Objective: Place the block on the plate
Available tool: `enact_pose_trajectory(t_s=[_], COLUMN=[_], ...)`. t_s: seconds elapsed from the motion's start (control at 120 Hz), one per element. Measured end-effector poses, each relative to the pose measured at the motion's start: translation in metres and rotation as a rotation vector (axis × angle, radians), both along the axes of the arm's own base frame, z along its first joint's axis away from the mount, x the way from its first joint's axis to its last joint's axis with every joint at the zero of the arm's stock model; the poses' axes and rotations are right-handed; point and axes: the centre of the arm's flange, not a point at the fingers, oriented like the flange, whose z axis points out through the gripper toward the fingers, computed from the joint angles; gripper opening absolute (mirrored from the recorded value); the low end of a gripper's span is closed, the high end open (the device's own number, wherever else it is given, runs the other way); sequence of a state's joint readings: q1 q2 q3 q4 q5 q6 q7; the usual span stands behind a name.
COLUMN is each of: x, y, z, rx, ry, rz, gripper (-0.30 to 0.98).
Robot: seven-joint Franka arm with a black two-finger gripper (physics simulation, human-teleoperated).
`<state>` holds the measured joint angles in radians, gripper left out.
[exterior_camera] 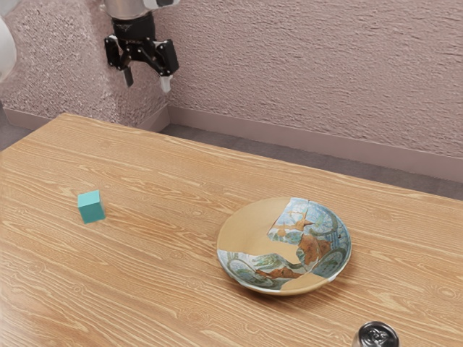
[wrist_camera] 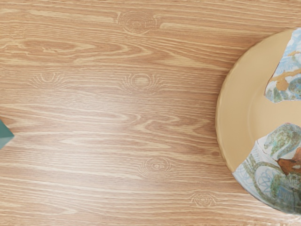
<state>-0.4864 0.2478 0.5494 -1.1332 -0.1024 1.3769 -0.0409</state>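
Block (exterior_camera: 91,207), teal, on tabletop (exterior_camera: 163,238), well apart from plate (exterior_camera: 253,224). Probably light, rigid, not fragile; best pinched squarely across opposite side faces. Gripper (exterior_camera: 147,85) aloft, fingers parted, holding nothing.

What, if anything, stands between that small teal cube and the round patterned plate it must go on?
Nothing visible does: the wooden tabletop runs unbroken from the teal cube to the plate. A dark metallic can stands past the plate, away from the cube, off that path.
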Motion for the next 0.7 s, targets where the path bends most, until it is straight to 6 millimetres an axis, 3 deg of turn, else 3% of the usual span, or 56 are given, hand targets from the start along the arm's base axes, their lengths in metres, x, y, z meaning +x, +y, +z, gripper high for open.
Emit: enact_pose_trajectory(t_s=[0.1, 0.192, 0.325, 0.45, 0.542, 0.7], x=[-0.005, 0.005, 0.018, 0.006, -0.010, -0.029], y=[-0.015, -0.022, 0.029, 0.052, 0.081, 0.133], z=[0.005, -0.020, -0.094, -0.149, -0.180, -0.213], rx=[-0.018, -0.007, 0.030, 0.009, -0.018, -0.036], ry=[-0.006, 0.044, 0.181, 0.272, 0.287, 0.261], rz=[-0.035, -0.031, 0.116, 0.188, 0.258, 0.401], gripper=[0.69, 0.68, 0.68, 0.68, 0.69, 0.69])
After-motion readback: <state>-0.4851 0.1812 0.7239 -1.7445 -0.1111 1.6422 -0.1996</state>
